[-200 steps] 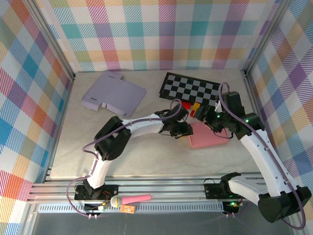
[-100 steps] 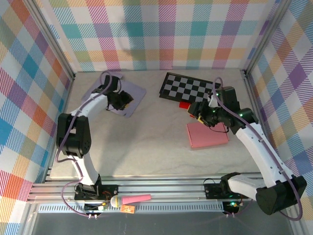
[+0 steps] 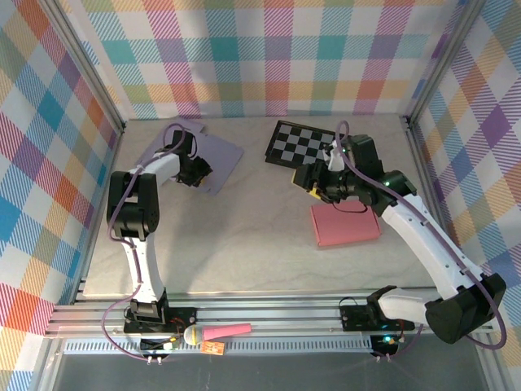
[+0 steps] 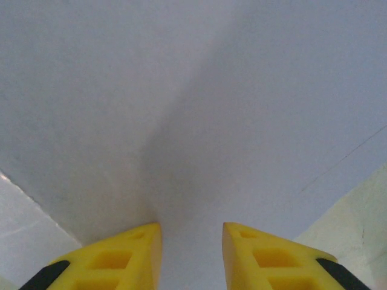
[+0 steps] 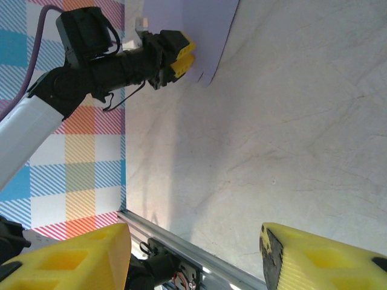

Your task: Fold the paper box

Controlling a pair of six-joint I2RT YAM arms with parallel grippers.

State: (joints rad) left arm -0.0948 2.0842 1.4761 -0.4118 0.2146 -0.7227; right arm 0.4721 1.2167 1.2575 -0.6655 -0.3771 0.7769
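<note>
The paper box (image 3: 218,151) is a flat lavender sheet lying at the back left of the table. My left gripper (image 3: 201,172) is down at its near edge. In the left wrist view the sheet (image 4: 193,109) spreads right in front of the left gripper (image 4: 191,226). Its yellow fingers stand a narrow gap apart and a soft crease runs toward the left fingertip. The right wrist view shows the left gripper (image 5: 180,55) at the edge of the sheet (image 5: 193,21). My right gripper (image 3: 313,182) hovers over the table's middle right, open, and in its own view (image 5: 196,232) nothing sits between the fingers.
A pink closed box (image 3: 346,225) lies under the right arm. A black-and-white checkerboard (image 3: 297,140) lies at the back right. Plaid walls and metal posts enclose the table. A pink-handled tool (image 3: 220,331) rests on the front rail.
The left arm swung from beside the pink box across to the lavender sheet at the back left, and its jaws narrowed. The right gripper shifted left and back.
</note>
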